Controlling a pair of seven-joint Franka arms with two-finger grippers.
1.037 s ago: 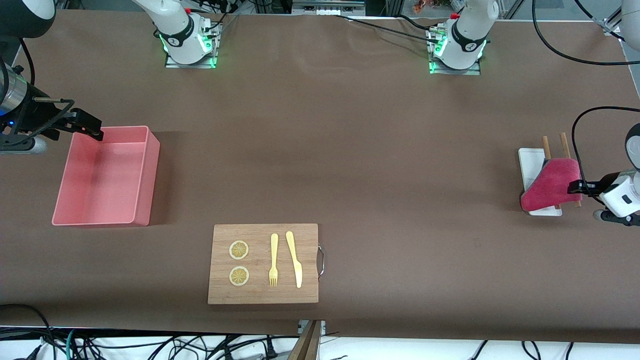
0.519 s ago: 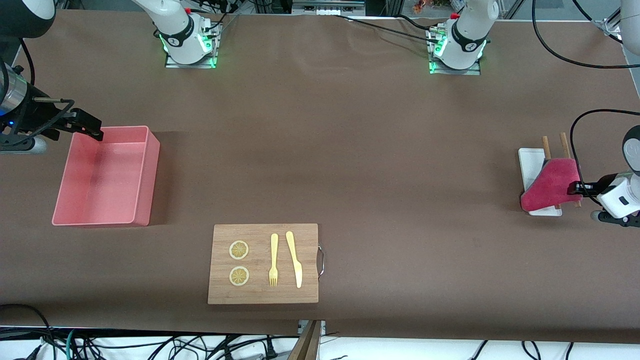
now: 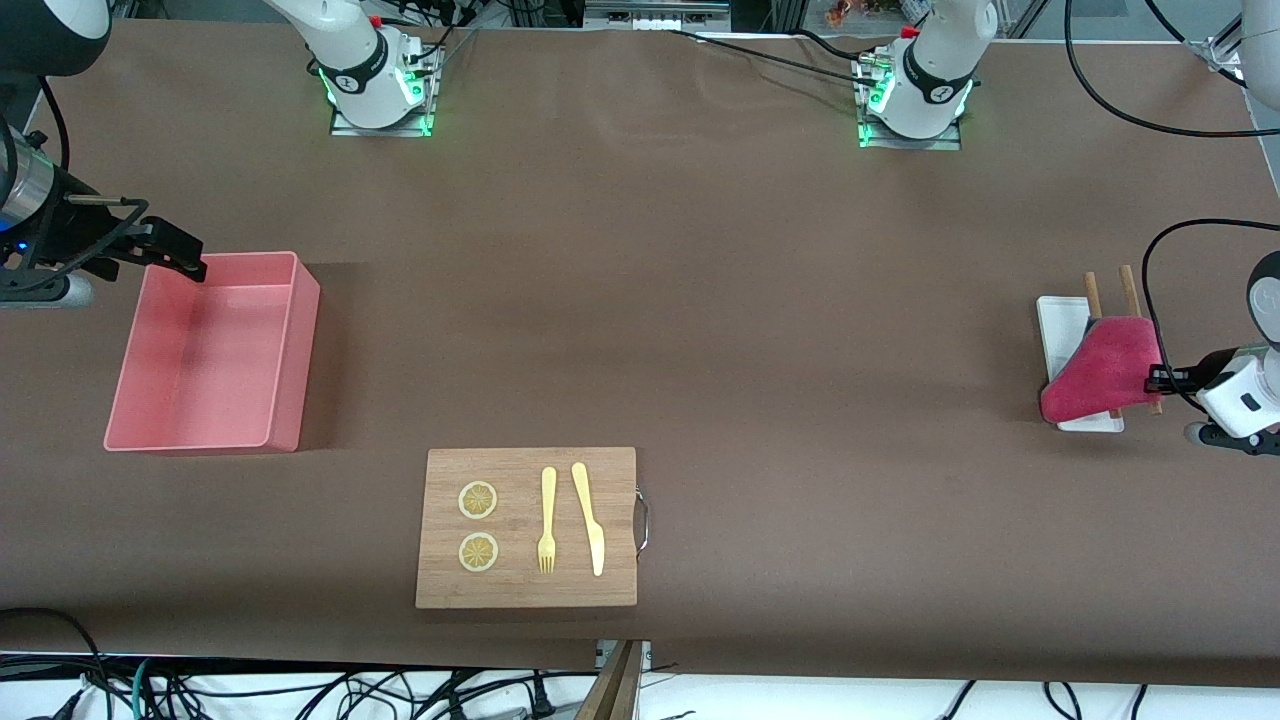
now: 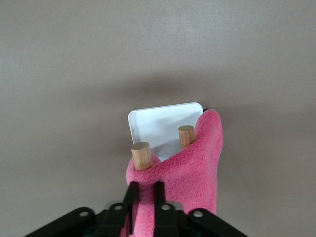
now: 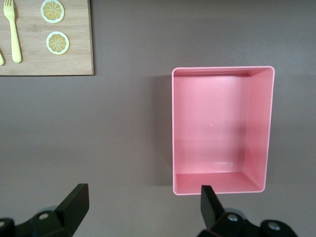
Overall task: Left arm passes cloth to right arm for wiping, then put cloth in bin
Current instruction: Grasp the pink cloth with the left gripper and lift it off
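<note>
Closing my left gripper [image 4: 144,200] on the cloth, I see how soft and light it is, so it will flop and fold. It hangs over two wooden pegs [image 4: 141,155] on the small white tray [image 3: 1060,330] at the left arm's end of the table. I think the thick edge by the pegs is best to hold. My right gripper [image 5: 140,202] waits with fingers wide apart, over the bin's [image 3: 290,350] edge.

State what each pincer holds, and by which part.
The left pincer is still closing on the cloth's edge where it drapes over the two wooden pegs above the white tray. The right pincer, open beside the bin, holds nothing.
</note>
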